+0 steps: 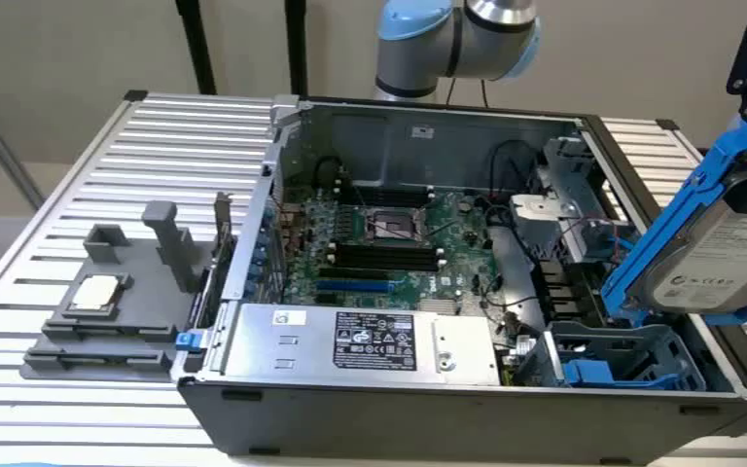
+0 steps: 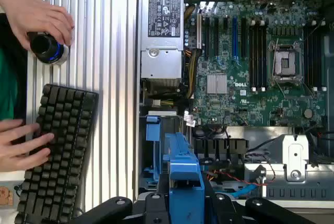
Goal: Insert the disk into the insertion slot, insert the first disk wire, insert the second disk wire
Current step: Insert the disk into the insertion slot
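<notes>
Our gripper [image 2: 183, 205] is clamped on the disk [image 1: 724, 258], held just above the insertion slot [image 1: 621, 362]. We see its long axis steeply tilted, lower end toward the slot. The open computer case [image 1: 478, 394] holds the slot, motherboard [image 1: 387, 243] and silver box [image 1: 347, 341].

insertion slot [image 1: 626, 355] open on top, cables [image 2: 229, 178] just beside it

The disk [image 1: 724, 255] looks like silver-grey metal with a white paper label, clipped in a smooth bright blue plastic carrier [image 1: 685, 209]. The insertion slot [image 1: 665, 355] is duller blue-grey plastic, and the counter [image 1: 62, 156] is ribbed pale metal
</notes>
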Robot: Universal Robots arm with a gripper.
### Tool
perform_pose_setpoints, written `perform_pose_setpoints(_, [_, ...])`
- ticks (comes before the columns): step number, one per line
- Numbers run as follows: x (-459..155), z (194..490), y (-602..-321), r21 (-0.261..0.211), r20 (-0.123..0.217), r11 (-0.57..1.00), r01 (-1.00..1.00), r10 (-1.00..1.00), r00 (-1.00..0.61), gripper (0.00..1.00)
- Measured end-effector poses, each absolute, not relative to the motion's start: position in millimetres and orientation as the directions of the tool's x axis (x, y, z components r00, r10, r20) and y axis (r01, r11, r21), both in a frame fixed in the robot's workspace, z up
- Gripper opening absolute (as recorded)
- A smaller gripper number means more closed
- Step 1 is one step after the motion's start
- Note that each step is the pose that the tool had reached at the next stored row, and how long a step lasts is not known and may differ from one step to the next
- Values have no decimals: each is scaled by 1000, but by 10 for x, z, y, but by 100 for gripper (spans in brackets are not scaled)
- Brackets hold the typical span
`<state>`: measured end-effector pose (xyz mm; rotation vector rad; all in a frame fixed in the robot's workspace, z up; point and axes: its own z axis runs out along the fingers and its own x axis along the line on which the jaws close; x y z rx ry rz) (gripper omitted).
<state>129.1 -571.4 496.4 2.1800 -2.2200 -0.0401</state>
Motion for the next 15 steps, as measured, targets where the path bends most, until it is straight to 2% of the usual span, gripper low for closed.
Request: perform_pose_setpoints(15, [1250, 4941, -5717, 39, 4, 18, -999, -1000, -18, 32])
